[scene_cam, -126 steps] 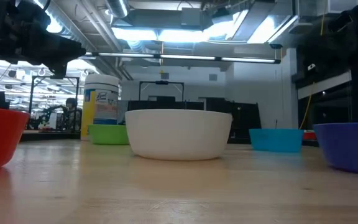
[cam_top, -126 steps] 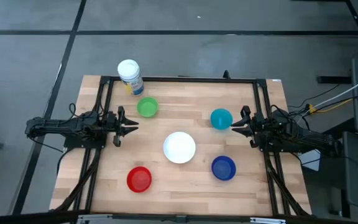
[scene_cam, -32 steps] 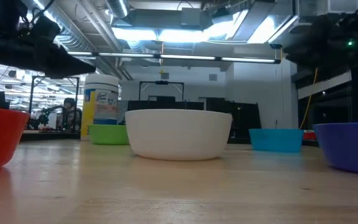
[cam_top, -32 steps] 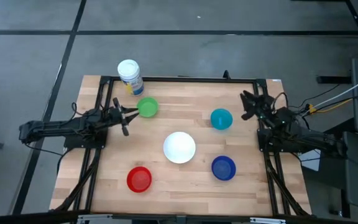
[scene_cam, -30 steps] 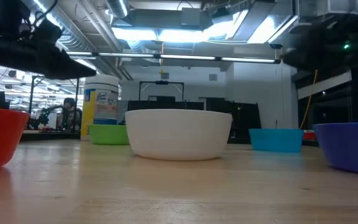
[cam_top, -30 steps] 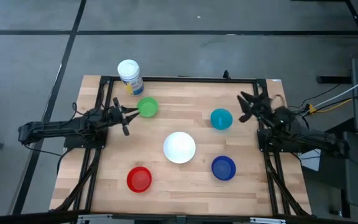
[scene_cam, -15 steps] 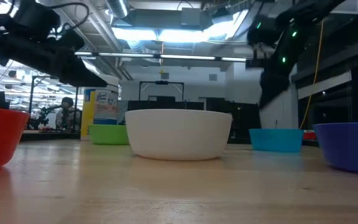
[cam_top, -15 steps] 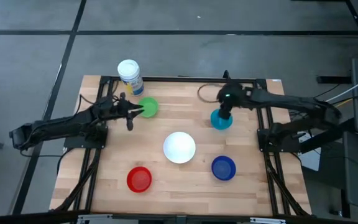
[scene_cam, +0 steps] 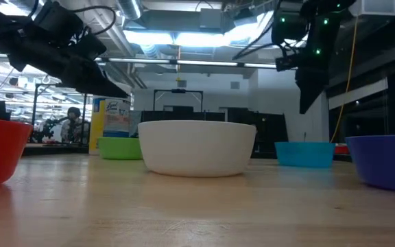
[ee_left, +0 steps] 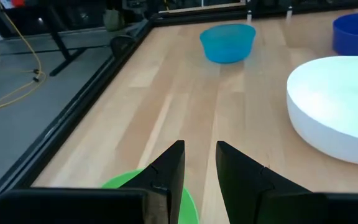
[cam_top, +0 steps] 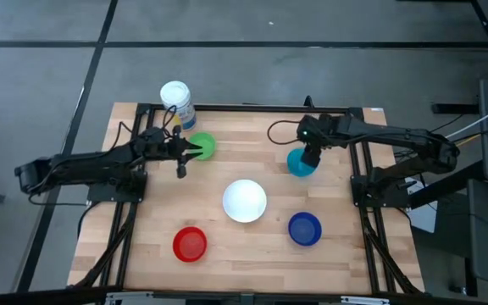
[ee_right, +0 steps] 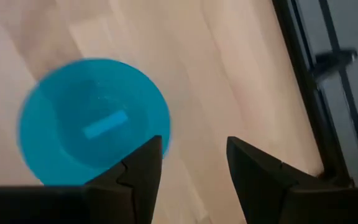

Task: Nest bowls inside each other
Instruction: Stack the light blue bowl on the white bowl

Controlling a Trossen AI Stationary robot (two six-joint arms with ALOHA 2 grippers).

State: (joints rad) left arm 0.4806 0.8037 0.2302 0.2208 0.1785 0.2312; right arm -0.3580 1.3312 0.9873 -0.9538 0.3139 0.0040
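Five bowls rest on their bases on the wooden table: green (cam_top: 205,146) far left, light blue (cam_top: 298,164) far right, white (cam_top: 244,201) in the middle, red (cam_top: 190,244) near left, dark blue (cam_top: 304,228) near right. My left gripper (ee_left: 199,157) is open and points nearly level over the green bowl's (ee_left: 122,183) left rim, touching nothing. My right gripper (ee_right: 194,146) is open and hangs slanting down above the light blue bowl's (ee_right: 92,121) right rim, clear of it.
A white-lidded canister (cam_top: 176,103) stands at the table's far left corner, just behind the green bowl. A black frame (cam_top: 244,108) runs along the far edge and both sides. Bare wood lies between the bowls.
My right arm has swung out from the table's right edge toward the light blue bowl, come down, and tipped its gripper steeply down over that bowl. My left gripper has reached toward the green bowl and now stands at its left rim. No bowl has moved.
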